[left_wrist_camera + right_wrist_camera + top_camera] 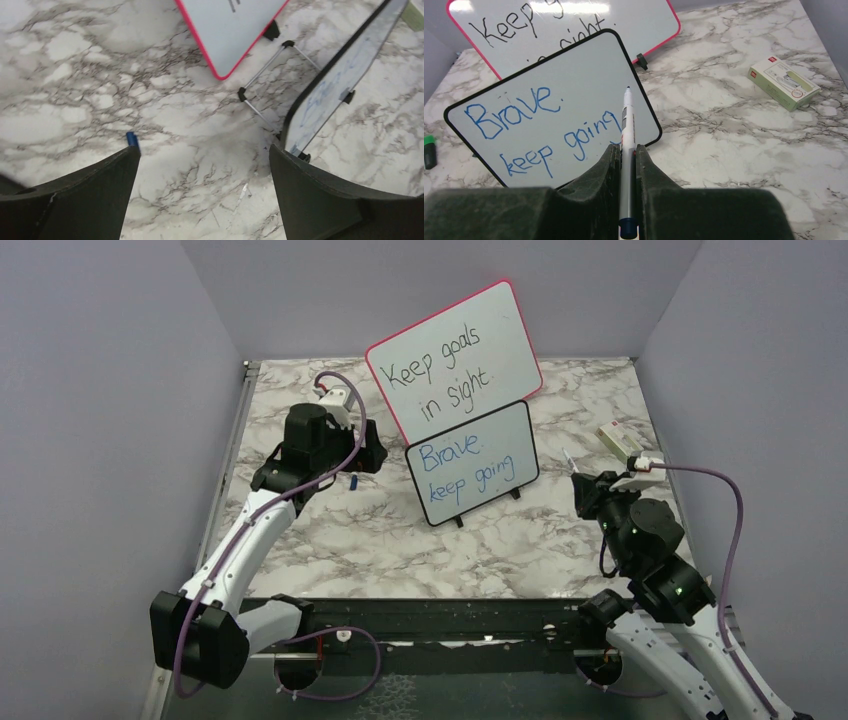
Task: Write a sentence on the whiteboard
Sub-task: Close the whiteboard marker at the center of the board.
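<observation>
From above, we see the whiteboard (pixel 472 462) standing mid-tabletop (pixel 380 550), just in front of the pink-framed board (pixel 455 355), with the right tool (pixel 588 485) at its 3 o'clock. In the left wrist view the left tool (pixel 204 150) gapes apart and empty, so nothing braces the whiteboard. In the right wrist view the right tool is clamped on the marker (pixel 626 117), its tip near the end of the sentence (pixel 539 127). We judge a hard press could shove the whiteboard back or smear the words.
</observation>
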`<state>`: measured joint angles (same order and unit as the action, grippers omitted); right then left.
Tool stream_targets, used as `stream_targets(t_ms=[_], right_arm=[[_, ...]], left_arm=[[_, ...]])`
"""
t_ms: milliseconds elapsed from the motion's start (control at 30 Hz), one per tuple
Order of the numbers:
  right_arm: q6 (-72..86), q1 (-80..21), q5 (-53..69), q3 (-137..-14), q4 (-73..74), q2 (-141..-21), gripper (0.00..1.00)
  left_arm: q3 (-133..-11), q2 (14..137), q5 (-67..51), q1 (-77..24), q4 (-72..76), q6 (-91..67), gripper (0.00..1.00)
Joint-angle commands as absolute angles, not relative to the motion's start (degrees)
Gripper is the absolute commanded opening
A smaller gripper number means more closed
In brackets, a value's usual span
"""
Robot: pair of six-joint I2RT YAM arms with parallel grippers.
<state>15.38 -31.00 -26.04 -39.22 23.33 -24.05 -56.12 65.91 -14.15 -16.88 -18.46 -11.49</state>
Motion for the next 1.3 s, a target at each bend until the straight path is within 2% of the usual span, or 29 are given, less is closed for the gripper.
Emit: stream_targets(t_ms=[0, 300, 567, 700, 833, 1267], right_arm=[[15.1, -30.8, -25.0, -40.1, 24.6, -22.3, 0.01], [15.7, -30.8, -22.7, -38.5, 23.8, -20.0, 0.01], [15.8, -30.8, -22.3, -38.1, 23.4, -19.1, 0.01], [15.9, -30.8, -22.5, -38.1, 23.6, -18.9, 0.01], [15.8, -30.8, -22.3, -37.8, 23.0, -18.8, 0.01], [15.7, -30.8, -22.3, -37.8, 23.0, -19.5, 0.0]], left_arm=[[-53.8, 63.6, -1.4, -16.5, -20.7, -13.2, 0.99], [-55.2, 74.8, 3.1, -16.5, -25.7, -12.2, 0.89], [-60.9, 86.9, 4.8, -16.4, -28.5, -9.0, 0.68], [-64.0, 92.0, 6.5, -16.1, -30.2, -7.6, 0.47], [-64.9, 94.9, 5.3, -15.1, -30.7, -7.2, 0.4], [-65.5, 99.0, -2.8, -12.6, -30.7, -6.7, 0.37]])
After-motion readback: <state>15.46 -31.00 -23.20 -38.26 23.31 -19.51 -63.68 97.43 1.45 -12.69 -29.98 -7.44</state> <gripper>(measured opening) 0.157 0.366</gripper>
